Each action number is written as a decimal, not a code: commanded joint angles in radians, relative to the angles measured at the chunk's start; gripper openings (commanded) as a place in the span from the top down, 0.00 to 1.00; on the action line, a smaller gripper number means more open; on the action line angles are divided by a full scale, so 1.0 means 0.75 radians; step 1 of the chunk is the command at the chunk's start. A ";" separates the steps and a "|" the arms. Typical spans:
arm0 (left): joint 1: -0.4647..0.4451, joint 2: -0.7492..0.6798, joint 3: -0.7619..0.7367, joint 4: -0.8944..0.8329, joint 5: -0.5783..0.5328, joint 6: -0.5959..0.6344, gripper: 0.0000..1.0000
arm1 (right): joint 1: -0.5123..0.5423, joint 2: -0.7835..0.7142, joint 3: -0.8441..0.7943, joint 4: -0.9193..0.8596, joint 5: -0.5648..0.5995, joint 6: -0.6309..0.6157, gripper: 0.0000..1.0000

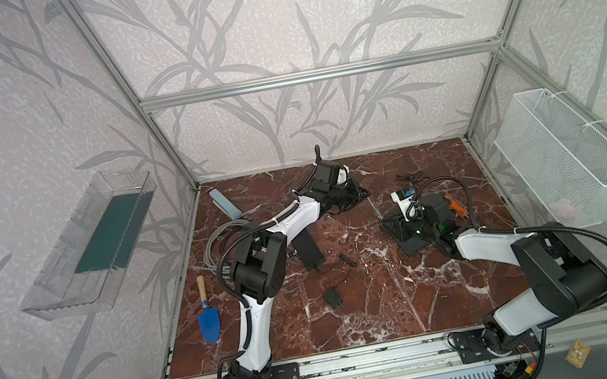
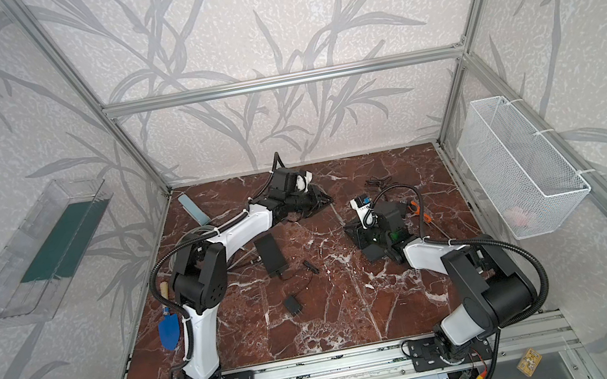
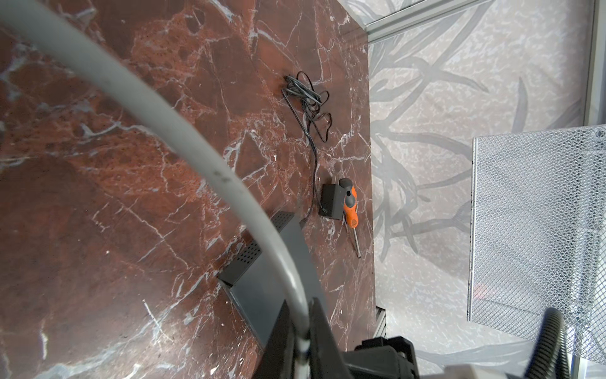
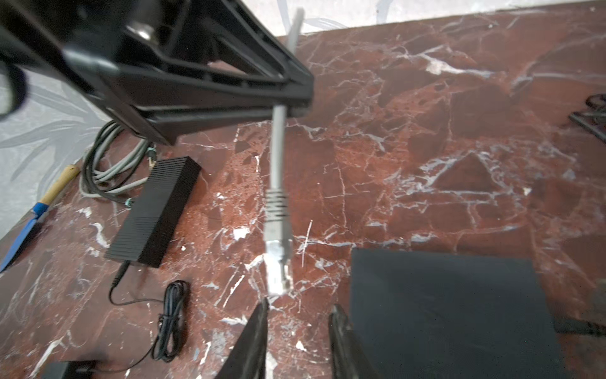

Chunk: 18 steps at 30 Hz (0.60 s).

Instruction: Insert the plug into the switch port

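My left gripper [image 3: 300, 306] is shut on a grey network cable [image 3: 196, 137]. In the right wrist view the cable [image 4: 278, 147] runs out of the left gripper's black fingers [image 4: 229, 82] and ends in the clear plug [image 4: 278, 262], held above the marble floor. My right gripper [image 4: 300, 308] stands open just short of the plug tip, with nothing between its fingers. The switch, a flat dark box [image 4: 442, 311], lies right beside that gripper, and its vented side [image 3: 249, 256] shows in the left wrist view. Its ports are out of view. In a top view the switch [image 1: 415, 244] sits under the right wrist.
A black power brick [image 4: 157, 210] and coiled grey cables [image 4: 108, 164] lie to the left. A blue trowel [image 1: 208, 321] sits by the left wall. An orange screwdriver [image 3: 350, 210] and a black adapter [image 3: 331, 200] lie near the right wall. A wire basket [image 1: 566, 157] hangs there.
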State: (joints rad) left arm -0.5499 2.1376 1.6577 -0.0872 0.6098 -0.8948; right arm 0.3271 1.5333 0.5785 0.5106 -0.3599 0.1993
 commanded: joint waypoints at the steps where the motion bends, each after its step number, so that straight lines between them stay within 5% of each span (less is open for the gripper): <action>1: -0.008 -0.003 0.029 -0.030 -0.011 -0.020 0.88 | -0.003 0.048 0.014 0.120 0.055 0.045 0.70; 18: -0.005 0.029 0.075 -0.039 -0.021 -0.034 0.87 | 0.042 0.059 -0.011 0.128 0.015 0.032 0.71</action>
State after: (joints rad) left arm -0.5507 2.1506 1.6752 -0.1055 0.6052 -0.9119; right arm 0.3489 1.6020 0.5816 0.6121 -0.3511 0.2344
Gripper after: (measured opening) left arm 0.126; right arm 0.286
